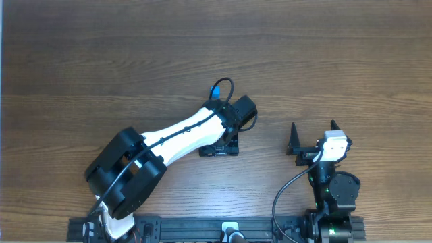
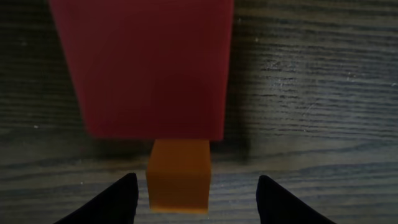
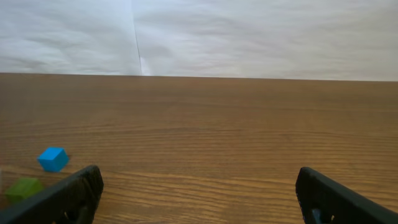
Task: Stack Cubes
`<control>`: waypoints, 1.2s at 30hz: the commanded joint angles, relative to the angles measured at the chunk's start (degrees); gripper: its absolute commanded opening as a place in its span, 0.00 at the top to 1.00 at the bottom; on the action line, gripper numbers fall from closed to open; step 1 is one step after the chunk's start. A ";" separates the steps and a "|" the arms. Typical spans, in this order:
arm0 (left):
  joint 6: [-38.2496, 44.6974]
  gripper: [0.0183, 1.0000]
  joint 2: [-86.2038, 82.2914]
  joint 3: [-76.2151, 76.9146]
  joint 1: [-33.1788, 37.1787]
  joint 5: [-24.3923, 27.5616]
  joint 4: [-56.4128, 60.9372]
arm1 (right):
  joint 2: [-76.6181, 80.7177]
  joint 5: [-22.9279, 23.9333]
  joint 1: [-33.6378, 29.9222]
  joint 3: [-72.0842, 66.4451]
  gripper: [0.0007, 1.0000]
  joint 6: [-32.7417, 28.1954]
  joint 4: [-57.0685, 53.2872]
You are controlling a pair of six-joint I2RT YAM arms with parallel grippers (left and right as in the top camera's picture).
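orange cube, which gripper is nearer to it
Left. The left gripper is open right at the orange cube; the right gripper sits well apart from it.

From where I stand, the left arm [image 1: 182, 135] wears a white shell with a thin black cable along it. Bulky black joint housings sit farthest from the left pincer [image 2: 196, 204], and a blue cube [image 1: 216, 90] under a black cable loop sits just behind it. The right arm [image 1: 329, 187] is black with small green lights. A white block [image 1: 335, 143] sits behind the right pincer [image 3: 199, 202], whose fingers [image 3: 68, 199] are dark and pointed.
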 commanded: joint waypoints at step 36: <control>-0.24 0.98 -6.40 -1.77 0.55 -1.55 -0.48 | -0.50 -0.44 0.22 -0.31 0.01 0.00 -0.15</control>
